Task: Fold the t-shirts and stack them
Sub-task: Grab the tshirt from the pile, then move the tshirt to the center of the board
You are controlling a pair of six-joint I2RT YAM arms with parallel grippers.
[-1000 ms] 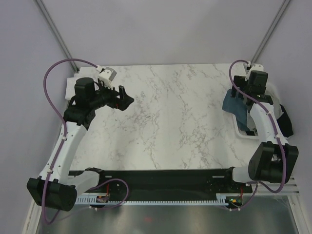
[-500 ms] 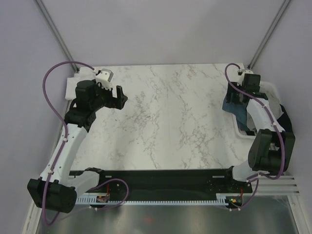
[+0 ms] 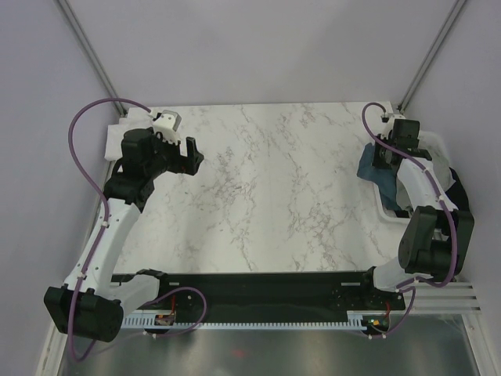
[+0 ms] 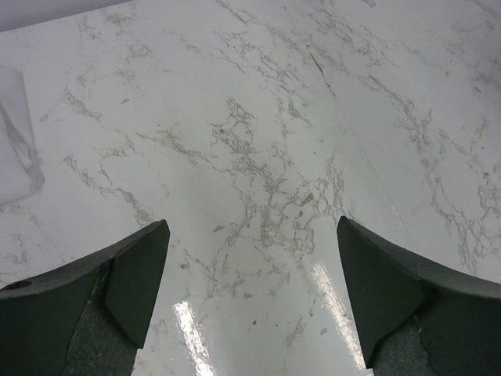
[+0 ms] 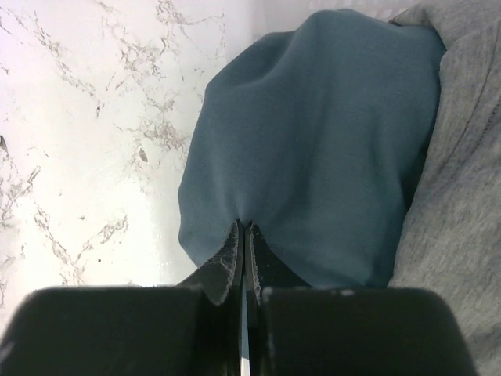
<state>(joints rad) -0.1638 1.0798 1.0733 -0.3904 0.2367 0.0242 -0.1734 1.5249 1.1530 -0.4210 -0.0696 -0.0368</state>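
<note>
In the top external view, the left hand (image 3: 190, 153) is held above the far left part of the white marble-patterned table (image 3: 274, 204), its jaws spread apart with nothing between them. The right hand (image 3: 381, 159) is seen at the table's right edge, lowered onto the dark slate-blue cloth t-shirt (image 3: 373, 174), which is draped over the rim of the white plastic slatted basket (image 3: 389, 207); a black cloth t-shirt (image 3: 462, 196) is seen at the basket's right side. In the left wrist view, the two dark fingers (image 4: 137, 274) are shown wide apart over the marble. In the right wrist view, the right hand's jaws are pressed together on a pinched fold of the slate-blue t-shirt, and a light grey cloth t-shirt (image 5: 462, 157) is seen touching it on the right.
</note>
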